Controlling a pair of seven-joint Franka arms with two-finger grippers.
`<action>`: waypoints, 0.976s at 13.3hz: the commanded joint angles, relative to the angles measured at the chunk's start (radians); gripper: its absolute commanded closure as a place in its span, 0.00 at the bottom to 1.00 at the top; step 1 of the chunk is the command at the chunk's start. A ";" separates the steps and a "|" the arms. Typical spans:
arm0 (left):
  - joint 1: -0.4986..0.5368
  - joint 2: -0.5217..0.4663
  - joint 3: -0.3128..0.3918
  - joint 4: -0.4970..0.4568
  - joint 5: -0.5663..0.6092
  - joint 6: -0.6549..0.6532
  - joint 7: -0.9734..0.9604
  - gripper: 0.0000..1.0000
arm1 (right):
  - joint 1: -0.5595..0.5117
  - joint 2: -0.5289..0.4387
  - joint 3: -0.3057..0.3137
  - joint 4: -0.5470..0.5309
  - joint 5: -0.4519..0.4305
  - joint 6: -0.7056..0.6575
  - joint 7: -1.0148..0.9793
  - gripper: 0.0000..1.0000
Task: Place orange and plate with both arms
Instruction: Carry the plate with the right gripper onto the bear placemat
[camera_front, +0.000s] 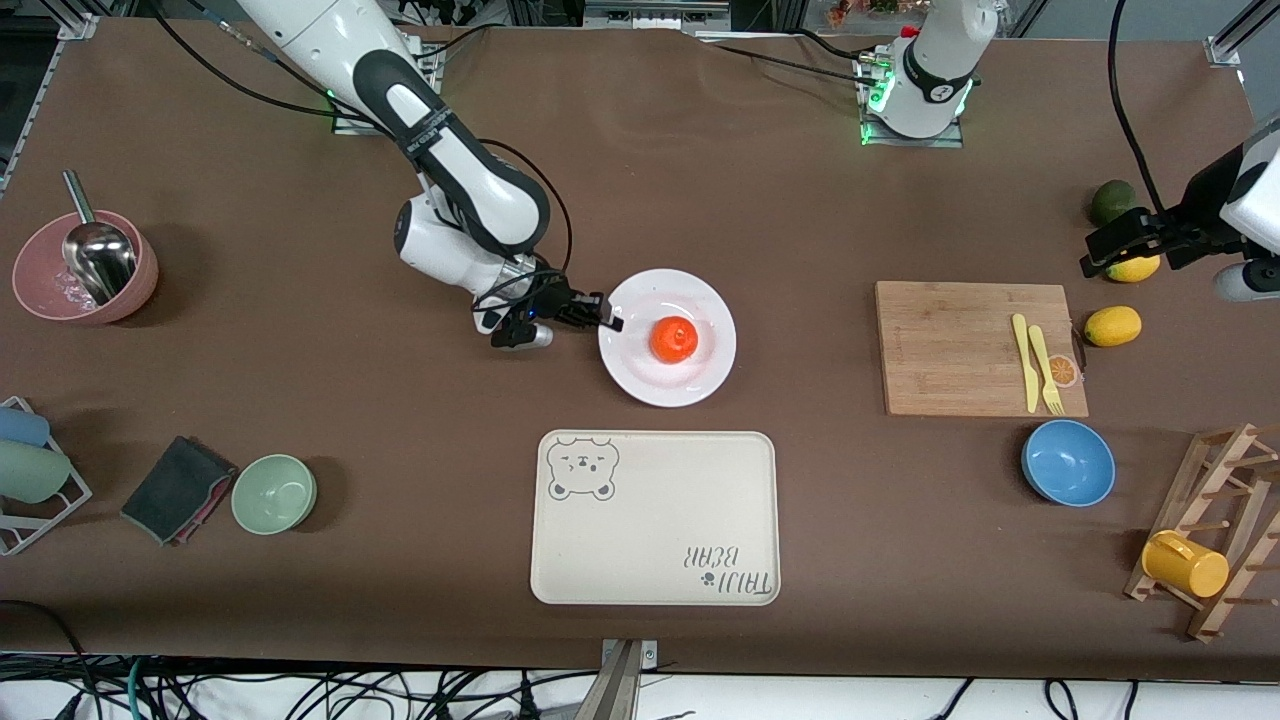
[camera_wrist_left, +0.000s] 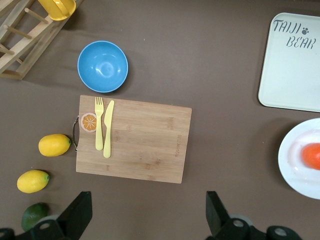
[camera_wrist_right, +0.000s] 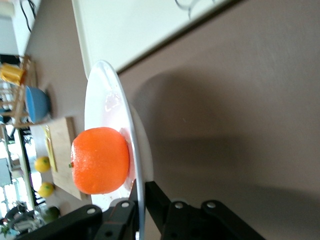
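The white plate (camera_front: 690, 380) is held up over mid-table, farther from the front camera than the cream tray, with the orange (camera_front: 674, 339) on its middle. My right gripper (camera_front: 605, 320) is shut on the plate's rim at the edge toward the right arm's end. In the right wrist view one finger (camera_wrist_right: 160, 197) is under the plate (camera_wrist_right: 102, 95) and the other is above it, beside the orange (camera_wrist_right: 100, 160). My left gripper (camera_front: 1100, 255) is open and empty in the air over the lemons at the left arm's end. Its view shows bare table between its fingertips (camera_wrist_left: 148, 215), plus the plate (camera_wrist_left: 300, 160) and the orange (camera_wrist_left: 312, 156).
The cream bear tray (camera_front: 655, 517) lies nearer the camera than the plate. A wooden board (camera_front: 960, 345) holds a yellow knife and fork. A blue bowl (camera_front: 1068, 462), two lemons (camera_front: 1113, 325), a green fruit (camera_front: 1110, 200), a mug rack (camera_front: 1215, 540), a green bowl (camera_front: 274, 493) and a pink bowl (camera_front: 85, 268) are around.
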 joint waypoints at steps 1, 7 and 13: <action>0.002 0.012 -0.005 0.032 0.011 -0.022 0.004 0.00 | -0.001 0.083 -0.023 0.152 0.002 0.011 0.054 1.00; 0.004 0.014 -0.005 0.032 0.011 -0.022 0.003 0.00 | 0.014 0.347 -0.076 0.509 -0.124 0.014 0.061 1.00; 0.004 0.014 -0.005 0.032 0.009 -0.022 0.003 0.00 | 0.054 0.516 -0.085 0.743 -0.133 0.014 0.061 1.00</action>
